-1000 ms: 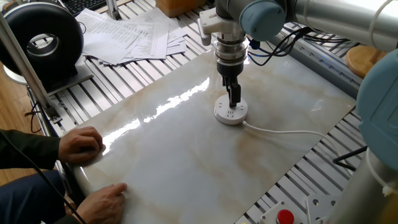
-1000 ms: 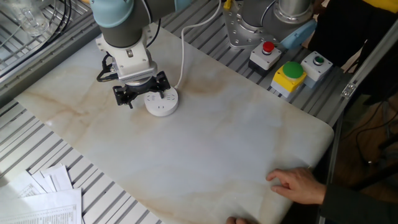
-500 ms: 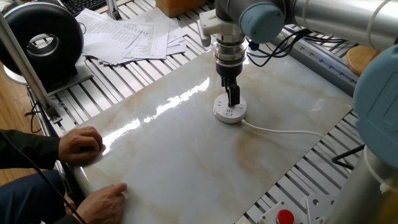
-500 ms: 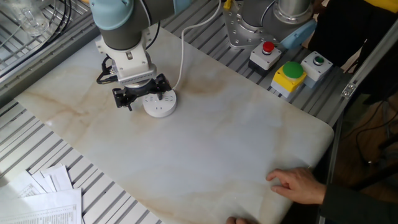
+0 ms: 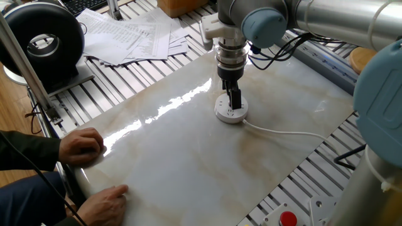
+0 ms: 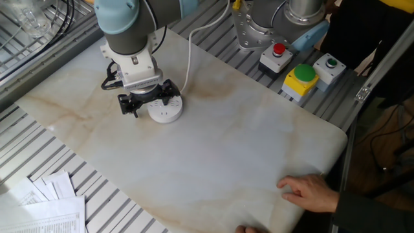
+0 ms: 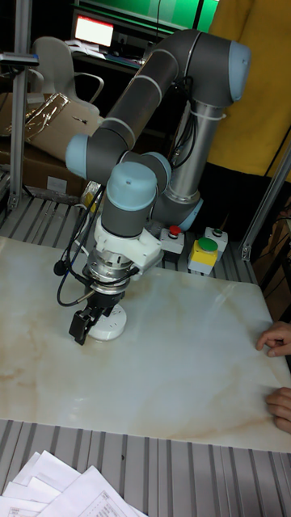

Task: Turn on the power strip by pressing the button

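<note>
The power strip (image 5: 228, 115) is a small round white puck on the marble board, with a thin white cord (image 5: 282, 132) running off to the right. My gripper (image 5: 235, 105) points straight down onto its top, and one black finger touches the puck's upper face. From the other side, the gripper (image 6: 149, 102) straddles the left edge of the power strip (image 6: 165, 112) with its fingers spread apart. In the tall view one finger (image 7: 78, 327) hangs left of the power strip (image 7: 111, 325). The button is hidden under the gripper.
A person's hands (image 5: 81, 145) rest on the board's near-left edge, also seen as hands (image 6: 309, 192). Loose papers (image 5: 129, 34) and a black round device (image 5: 43, 37) lie at the back left. Red, yellow and green button boxes (image 6: 301, 76) stand beside the board.
The gripper has moved down slightly, and the power strip has shifted a few pixels to the left in both fixed views. The hands have stayed still.
</note>
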Robot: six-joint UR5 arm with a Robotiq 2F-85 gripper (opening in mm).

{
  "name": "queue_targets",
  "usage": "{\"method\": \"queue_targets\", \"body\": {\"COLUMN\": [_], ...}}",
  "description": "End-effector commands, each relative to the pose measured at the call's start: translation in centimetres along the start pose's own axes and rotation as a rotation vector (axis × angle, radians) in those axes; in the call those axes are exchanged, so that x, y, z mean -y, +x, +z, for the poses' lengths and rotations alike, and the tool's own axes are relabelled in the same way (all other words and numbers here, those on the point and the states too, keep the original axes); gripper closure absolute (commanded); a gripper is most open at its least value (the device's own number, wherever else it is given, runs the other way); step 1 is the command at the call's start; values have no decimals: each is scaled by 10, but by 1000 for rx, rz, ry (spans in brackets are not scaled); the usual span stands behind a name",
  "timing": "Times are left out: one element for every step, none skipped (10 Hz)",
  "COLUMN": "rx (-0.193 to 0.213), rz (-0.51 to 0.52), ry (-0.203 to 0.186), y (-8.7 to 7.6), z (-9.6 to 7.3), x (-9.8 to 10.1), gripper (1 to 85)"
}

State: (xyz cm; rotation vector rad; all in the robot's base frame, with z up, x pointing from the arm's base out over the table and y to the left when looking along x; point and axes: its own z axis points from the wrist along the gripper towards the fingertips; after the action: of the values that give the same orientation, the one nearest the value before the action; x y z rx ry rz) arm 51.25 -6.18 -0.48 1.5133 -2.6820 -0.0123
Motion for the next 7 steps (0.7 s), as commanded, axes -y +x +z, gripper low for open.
{"method": "queue_targets", "body": {"rx": [12,6,-1,-7,-16,-30,-56], "rz": [16,16,16,30,54,64,76], "ry": [-16,-17,-17,-23,-43,-50,-44], "y": [-2,-2,-2,-3,-4,-2,5], "z": [-6,-13,-21,-30,-40,-47,-52], "x": [-4,-4,-3,-5,-13,-18,-20], "gripper": [7,7,7,7,7,7,60]}}
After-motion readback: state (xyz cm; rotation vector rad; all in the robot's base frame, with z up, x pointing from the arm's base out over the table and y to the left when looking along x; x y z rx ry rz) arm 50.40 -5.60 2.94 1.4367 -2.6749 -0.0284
